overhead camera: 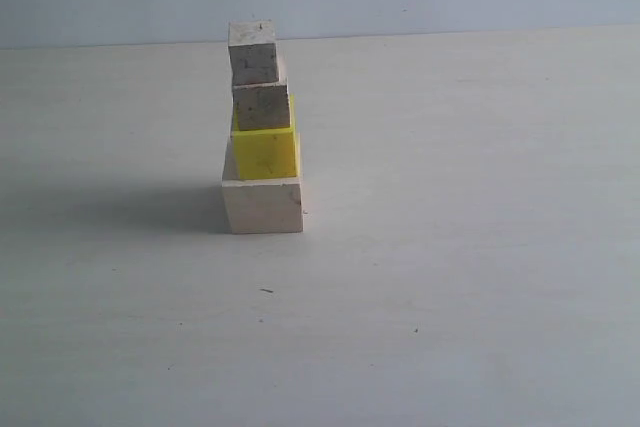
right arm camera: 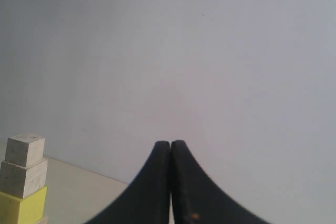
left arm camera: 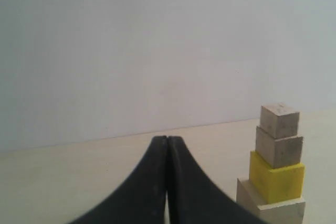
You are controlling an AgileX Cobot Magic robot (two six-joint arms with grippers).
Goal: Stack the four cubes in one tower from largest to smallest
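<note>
Tower stands upright on the table at about ten o'clock from the exterior view's middle, complete, tapering toward its top. Left gripper and right gripper are both closed tight on nothing, clear of it; the left one is probably nearer.

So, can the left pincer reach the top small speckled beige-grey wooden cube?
Probably yes: nothing stands between the left pincer and that top cube, though its jaws are shut.
</note>
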